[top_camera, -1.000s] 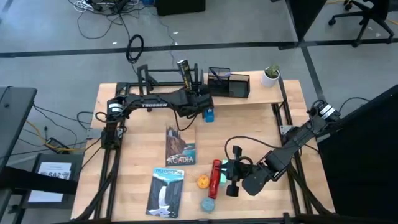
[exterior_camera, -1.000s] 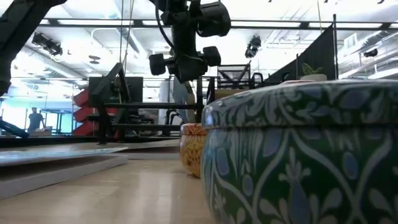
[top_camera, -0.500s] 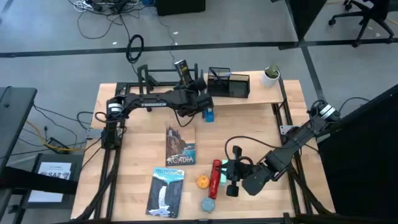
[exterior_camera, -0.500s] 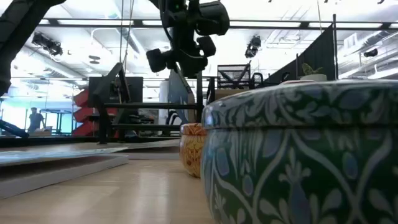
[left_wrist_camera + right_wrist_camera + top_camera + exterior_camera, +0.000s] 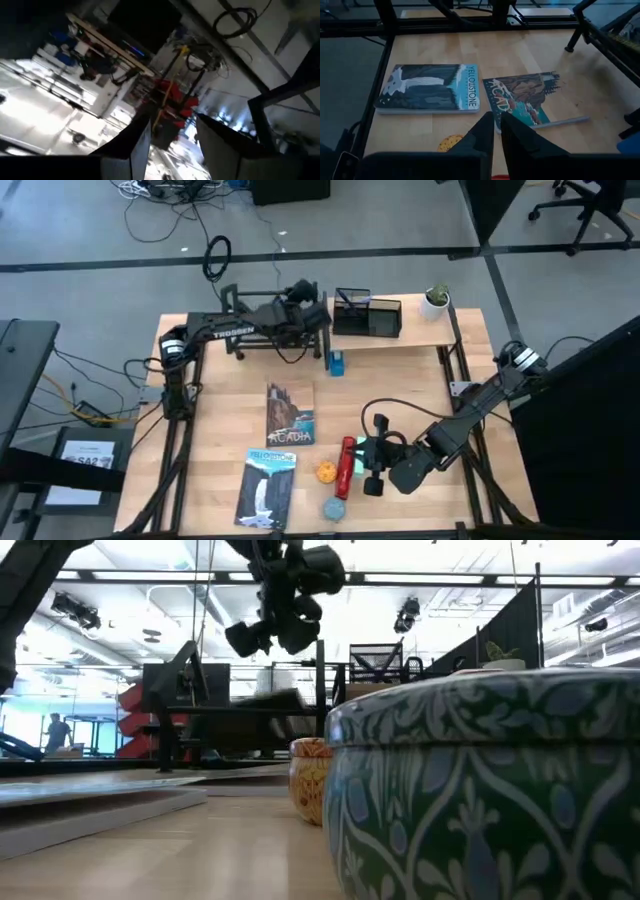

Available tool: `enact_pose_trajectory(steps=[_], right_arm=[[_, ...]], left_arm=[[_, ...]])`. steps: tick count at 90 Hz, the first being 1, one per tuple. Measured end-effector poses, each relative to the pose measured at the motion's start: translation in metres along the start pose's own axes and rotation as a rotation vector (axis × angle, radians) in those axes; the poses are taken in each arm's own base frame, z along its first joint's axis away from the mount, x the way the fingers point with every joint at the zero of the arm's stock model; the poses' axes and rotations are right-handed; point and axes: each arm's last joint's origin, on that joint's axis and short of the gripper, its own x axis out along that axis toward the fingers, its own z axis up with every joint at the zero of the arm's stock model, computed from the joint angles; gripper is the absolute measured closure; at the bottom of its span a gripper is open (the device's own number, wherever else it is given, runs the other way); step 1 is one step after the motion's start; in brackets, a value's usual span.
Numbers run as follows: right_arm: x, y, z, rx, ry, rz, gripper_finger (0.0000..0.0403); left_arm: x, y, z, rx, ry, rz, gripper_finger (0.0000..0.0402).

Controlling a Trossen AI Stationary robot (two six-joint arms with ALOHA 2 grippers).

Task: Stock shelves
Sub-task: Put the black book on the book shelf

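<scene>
The left arm, lettered TROSSEN along its link, reaches across the far side of the table, and the left gripper [image 5: 303,291] hangs over the black metal-tube rack [image 5: 243,307] at the far edge. In the left wrist view its two fingers [image 5: 132,150] stand apart with nothing between them. To the right of the rack, the light wooden plank shelf [image 5: 435,330] carries a black mesh organizer [image 5: 367,314] and a small potted plant [image 5: 435,301].

The right gripper [image 5: 372,455] waits low at the near right, its fingers [image 5: 482,134] nearly closed and empty, beside a red box [image 5: 346,467].

On the table lie a book marked ACADIA [image 5: 289,415] and a book marked YELLOWSTONE [image 5: 266,489], well apart from the shelves. A small blue item [image 5: 336,363] sits just before the plank shelf. An orange patterned pot [image 5: 326,472] and a blue-green patterned jar [image 5: 334,509] stand near the front edge.
</scene>
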Motion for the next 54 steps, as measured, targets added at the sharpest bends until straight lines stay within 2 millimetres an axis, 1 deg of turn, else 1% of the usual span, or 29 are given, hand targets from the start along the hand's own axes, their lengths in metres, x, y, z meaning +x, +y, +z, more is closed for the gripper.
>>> enact_pose_trajectory(steps=[7,10,18,23,27,32,38,43,47,50,54], right_arm=[[0.0,0.0,0.0,0.0,0.002,0.004,0.0396],[0.0,0.0,0.0,0.001,0.002,0.004,0.0396],[0.0,0.0,0.0,-0.005,0.002,0.004,0.0396],[0.0,0.0,0.0,-0.005,0.002,0.004,0.0396],[0.0,0.0,0.0,-0.008,0.003,0.003,0.0396],[0.0,0.0,0.0,-0.01,0.002,0.003,0.0396],[0.0,0.0,0.0,-0.023,0.002,0.003,0.0396],[0.0,0.0,0.0,-0.032,0.001,0.002,0.0396],[0.001,-0.001,0.001,-0.039,0.002,0.0,0.0396],[0.002,-0.002,0.001,-0.042,0.002,-0.003,0.0396],[0.003,-0.003,0.002,-0.043,0.002,-0.008,0.0396]], left_arm=[[0.0,0.001,-0.002,-0.028,0.044,0.012,0.0266],[-0.001,0.001,-0.004,-0.083,0.048,0.015,0.0269],[-0.007,0.002,-0.013,-0.347,0.066,0.044,0.0283],[-0.014,0.0,-0.023,-0.474,0.058,0.05,0.0294],[-0.02,-0.003,-0.029,-0.554,0.01,0.027,0.0304],[-0.027,-0.009,-0.036,-0.645,-0.108,-0.067,0.0317],[-0.031,-0.016,-0.04,-0.712,-0.297,-0.262,0.0333],[-0.028,-0.02,-0.041,-0.704,-0.464,-0.46,0.0345],[-0.025,-0.023,-0.042,-0.672,-0.567,-0.576,0.0352],[-0.022,-0.023,-0.043,-0.653,-0.617,-0.623,0.0355],[-0.017,-0.023,-0.043,-0.642,-0.633,-0.636,0.0356]])
